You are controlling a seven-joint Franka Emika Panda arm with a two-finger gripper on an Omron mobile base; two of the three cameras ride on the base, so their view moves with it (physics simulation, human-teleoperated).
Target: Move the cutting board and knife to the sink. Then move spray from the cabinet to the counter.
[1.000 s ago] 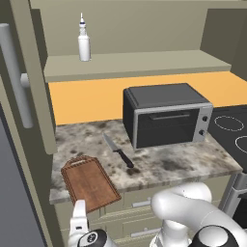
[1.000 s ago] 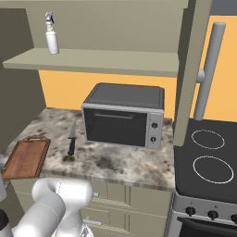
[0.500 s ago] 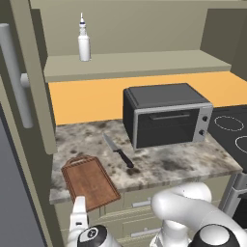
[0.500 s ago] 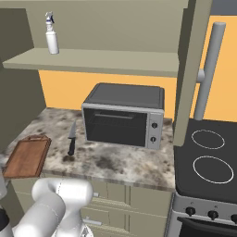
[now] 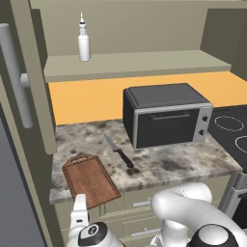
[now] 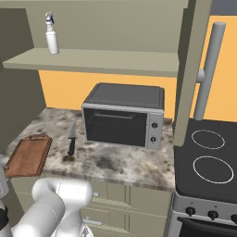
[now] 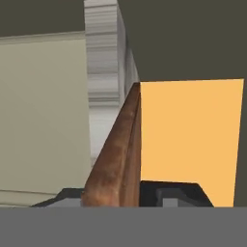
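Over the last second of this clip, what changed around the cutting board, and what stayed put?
The tool at the board's near edge closed in on it; the hand view shows the board's edge between the fingers, though a firm grip can't be confirmed. The board has shifted slightly on the counter. The knife, spray on the cabinet shelf and toaster oven stayed as they were.

Just ahead of the gripper (image 7: pixel 128 198), the cutting board (image 5: pixel 90 180) looks like matt reddish-brown wood, faintly mottled in the hand view (grain too blurred to tell). Beyond it, the counter (image 5: pixel 193 164) is a speckled marble-look slab; the knife (image 5: pixel 117 150) has a dull grey metal-looking blade, black handle
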